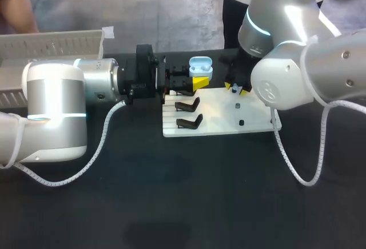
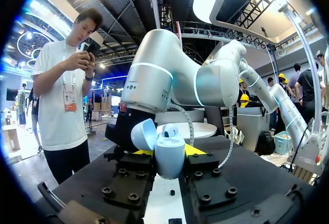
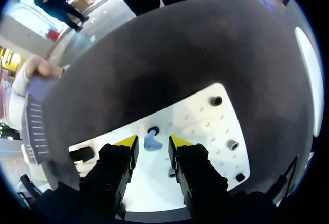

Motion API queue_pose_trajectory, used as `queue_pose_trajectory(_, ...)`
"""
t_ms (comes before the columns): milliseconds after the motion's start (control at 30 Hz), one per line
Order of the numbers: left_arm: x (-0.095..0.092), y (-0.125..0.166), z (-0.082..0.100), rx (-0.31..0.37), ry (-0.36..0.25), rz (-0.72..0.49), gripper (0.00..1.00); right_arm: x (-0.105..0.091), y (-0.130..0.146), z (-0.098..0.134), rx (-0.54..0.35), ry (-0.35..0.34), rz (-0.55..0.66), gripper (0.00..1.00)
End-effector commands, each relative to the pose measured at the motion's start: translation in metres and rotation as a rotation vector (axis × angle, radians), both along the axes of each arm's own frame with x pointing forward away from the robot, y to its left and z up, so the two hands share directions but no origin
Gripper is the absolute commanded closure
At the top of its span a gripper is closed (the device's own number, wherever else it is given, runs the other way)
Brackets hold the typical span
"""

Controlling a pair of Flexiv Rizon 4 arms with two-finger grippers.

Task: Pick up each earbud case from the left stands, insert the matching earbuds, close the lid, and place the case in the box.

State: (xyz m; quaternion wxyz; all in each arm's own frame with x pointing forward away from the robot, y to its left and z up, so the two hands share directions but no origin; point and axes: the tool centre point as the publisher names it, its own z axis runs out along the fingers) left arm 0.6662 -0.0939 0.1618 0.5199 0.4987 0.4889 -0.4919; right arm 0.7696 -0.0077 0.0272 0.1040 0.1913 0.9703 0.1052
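Earbud case (image 1: 200, 64): light blue, lid hinged open, held upright above the far edge of the white board (image 1: 229, 124), just above centre in the head view. The left wrist view shows one earbud seated inside it.

My left gripper (image 2: 169, 157) is clenched on the case, one finger pressed to each side. The arm enters from the left of the head view.

A loose earbud (image 3: 152, 142), also light blue, lies on the board. My right gripper (image 1: 236, 89) hangs over it with its fingers released; the earbud sits in the gap between the yellow tips, touching neither.

Three black stands (image 1: 187, 105) sit on the board's left part, in a row from near to far.

A pale slatted box (image 1: 51, 46) occupies the upper left of the head view, on the black table (image 1: 171, 192).
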Motion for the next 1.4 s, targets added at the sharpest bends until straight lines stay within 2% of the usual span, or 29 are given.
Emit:
queue_pose_trajectory(33,-0.0012,-0.0004,-0.001,-0.004,-0.004,0.006,1.0,0.0026,0.0011,0.0007,-0.001,0.0,-0.004,0.64)
queue_pose_trajectory(867,-0.0012,-0.0004,-0.001,-0.004,-0.004,0.006,1.0,-0.0023,0.0018,0.0041,-0.011,0.001,-0.024,0.73)
queue_pose_trajectory(1200,-0.0012,-0.0004,-0.001,-0.004,-0.004,0.006,1.0,-0.0013,0.0016,0.0034,-0.017,0.006,-0.027,0.92)
queue_pose_trajectory(1267,-0.0012,-0.0004,-0.001,-0.004,-0.004,0.006,1.0,-0.0012,0.0013,0.0033,-0.017,0.008,-0.028,0.98)
queue_pose_trajectory(1400,-0.0012,-0.0004,-0.001,-0.004,-0.004,0.006,1.0,-0.0021,-0.0003,0.0035,-0.018,0.014,-0.028,1.0)
